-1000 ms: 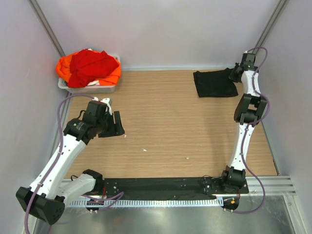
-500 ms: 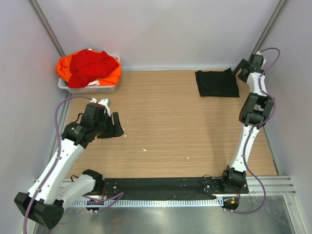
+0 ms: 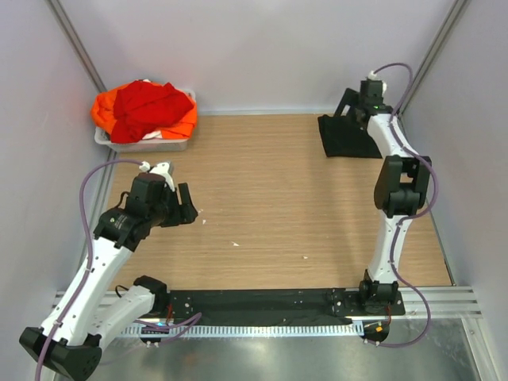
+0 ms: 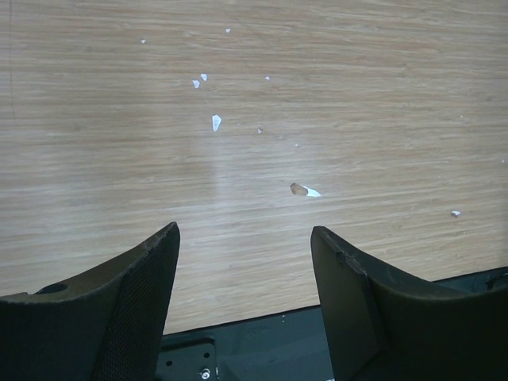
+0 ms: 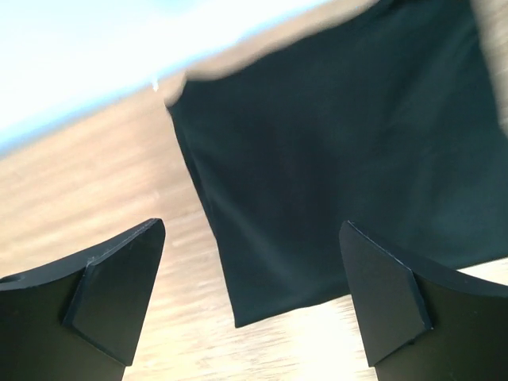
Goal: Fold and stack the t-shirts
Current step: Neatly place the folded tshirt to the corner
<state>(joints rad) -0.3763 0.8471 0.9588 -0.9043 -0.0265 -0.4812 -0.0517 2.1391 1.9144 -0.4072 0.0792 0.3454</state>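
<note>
Black t-shirt [image 5: 333, 159] fills right wrist view; red t-shirt [image 3: 147, 103] shows overhead.

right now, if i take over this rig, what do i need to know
Left gripper: open, empty, high over the table on the left side.
Right gripper: open, empty, hovering over the black t-shirt.
Done: the black t-shirt lies folded at the far right.
Left: the red t-shirt and orange t-shirt are heaped unfolded in the white tub, far left. Fold both and stack them.
</note>
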